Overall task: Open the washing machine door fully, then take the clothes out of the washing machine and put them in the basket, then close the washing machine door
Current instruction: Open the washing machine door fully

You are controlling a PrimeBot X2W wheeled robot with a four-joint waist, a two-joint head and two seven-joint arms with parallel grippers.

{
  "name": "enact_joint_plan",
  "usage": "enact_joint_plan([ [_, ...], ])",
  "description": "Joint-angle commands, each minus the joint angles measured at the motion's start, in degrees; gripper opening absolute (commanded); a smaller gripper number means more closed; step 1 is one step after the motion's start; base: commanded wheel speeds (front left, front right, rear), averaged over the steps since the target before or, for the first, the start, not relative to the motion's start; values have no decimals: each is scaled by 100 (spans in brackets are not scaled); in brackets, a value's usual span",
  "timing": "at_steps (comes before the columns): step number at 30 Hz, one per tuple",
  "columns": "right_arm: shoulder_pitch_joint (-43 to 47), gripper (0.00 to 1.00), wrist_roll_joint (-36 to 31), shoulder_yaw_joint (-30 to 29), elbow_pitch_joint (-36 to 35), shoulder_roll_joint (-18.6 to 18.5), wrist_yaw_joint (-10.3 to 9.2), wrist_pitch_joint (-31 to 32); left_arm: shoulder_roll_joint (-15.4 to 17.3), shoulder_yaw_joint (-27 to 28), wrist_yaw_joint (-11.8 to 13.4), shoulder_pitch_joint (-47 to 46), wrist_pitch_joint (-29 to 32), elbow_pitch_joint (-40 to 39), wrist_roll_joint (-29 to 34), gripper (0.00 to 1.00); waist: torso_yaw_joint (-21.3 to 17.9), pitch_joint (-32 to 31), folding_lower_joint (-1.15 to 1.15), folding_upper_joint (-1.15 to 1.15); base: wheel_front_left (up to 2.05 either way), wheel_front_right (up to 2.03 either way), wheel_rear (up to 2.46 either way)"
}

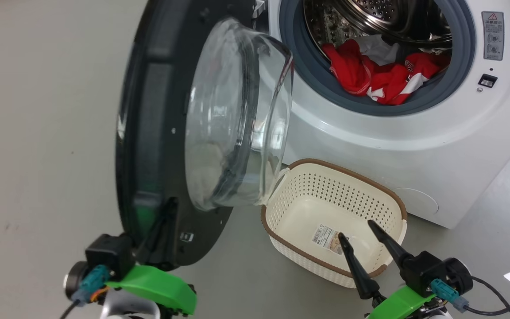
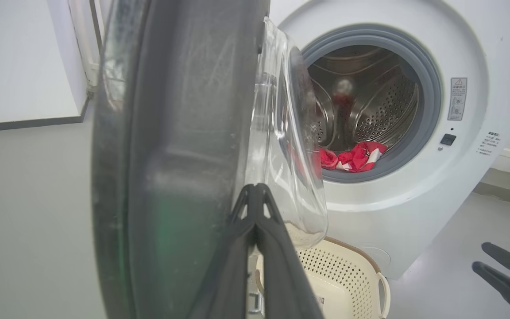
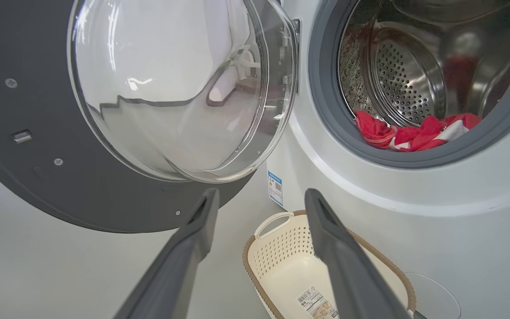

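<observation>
Washing machine door (image 1: 157,133): swung out on its hinge and standing roughly square to the front of the washing machine (image 1: 414,146). Its inner face and glass bowl (image 1: 237,115) are turned toward the robot's right. Judged not yet fully open.

Left claw (image 2: 255,190): fingers pressed together with nothing between them. The tips lie against the door's inner face near its lower part, beside the foot of the bowl. Contact looks likely, but I cannot confirm it.

Key relation: the door lies to the robot's left of this claw, with the dark rim's plane running away from the camera toward the hinge. A push leftward, away from the drum mouth, should carry the door further round. The left arm is plainly the nearer one.

Right claw (image 1: 356,229): fingers spread wide and empty, well apart from the door on its bowl side, hovering above the basket (image 1: 281,208).

The basket sits on the floor just below and beside the bowl, against the machine front.

Clothes (image 1: 379,75): red and white, heaped at the drum's lower lip beyond the door's hinge side. None are in the basket yet.
</observation>
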Motion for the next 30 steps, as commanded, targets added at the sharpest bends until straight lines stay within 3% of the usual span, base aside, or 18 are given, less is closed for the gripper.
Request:
enact_joint_plan([
  [1,-260,100,-61,202,-109,15,20,-37,207,440,172,-79,-100,-68,-92,0,-4,10,0,0,0,0,0],
  [15,-181,100,-189,190,-79,15,20,-37,396,1095,326,-216,-644,573,-338,0,-50,105,0,0,0,0,0],
  [30,-52,100,-395,91,-125,15,20,-37,538,1761,127,-956,-1142,1764,-601,0,-106,215,0,0,0,0,0],
])
